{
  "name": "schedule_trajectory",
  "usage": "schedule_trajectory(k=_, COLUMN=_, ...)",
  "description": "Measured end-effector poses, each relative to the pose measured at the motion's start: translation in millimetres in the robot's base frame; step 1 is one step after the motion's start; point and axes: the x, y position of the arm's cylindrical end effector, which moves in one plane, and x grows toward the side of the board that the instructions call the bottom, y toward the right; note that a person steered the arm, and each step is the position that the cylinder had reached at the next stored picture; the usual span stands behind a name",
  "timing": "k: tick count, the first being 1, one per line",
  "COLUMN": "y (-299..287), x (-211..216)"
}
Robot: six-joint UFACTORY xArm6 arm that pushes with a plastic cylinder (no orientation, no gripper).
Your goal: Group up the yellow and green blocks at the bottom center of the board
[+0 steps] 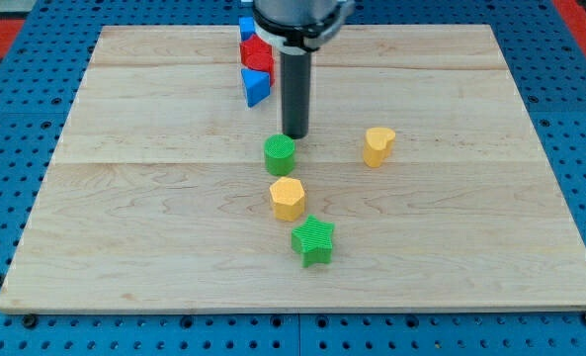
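While my tip point(294, 135) sits just above-right of the green cylinder point(280, 155), no jaws exist to report; yellow hexagon point(288, 199) and green star point(313, 240) lie below it, yellow heart point(378, 145) right.

A cylinder point(280, 155) is set just near of my tip point(294, 135); a hexagon point(287, 199) is placed nearer; a star point(313, 240) nearest; a heart point(377, 145) is set right; other blocks point(254, 64) are stacked far, behind the rod.

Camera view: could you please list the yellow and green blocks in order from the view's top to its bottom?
Yellow heart-shaped block → green round block → yellow hexagonal block → green star-shaped block.
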Motion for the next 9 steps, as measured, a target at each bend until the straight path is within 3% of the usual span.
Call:
schedule_trajectory(k=2, y=-32.8, x=84.0)
schedule_trajectory(k=3, y=-45.4, x=81.3)
schedule_trajectory(k=4, y=-45.1, x=12.3)
schedule_trajectory(k=5, y=49.5, x=-37.1)
schedule_trajectory(k=6, y=142.7, x=-36.3)
schedule_trajectory(k=8, y=31.6, x=82.3)
schedule_trajectory(k=9, y=15.7, x=113.2)
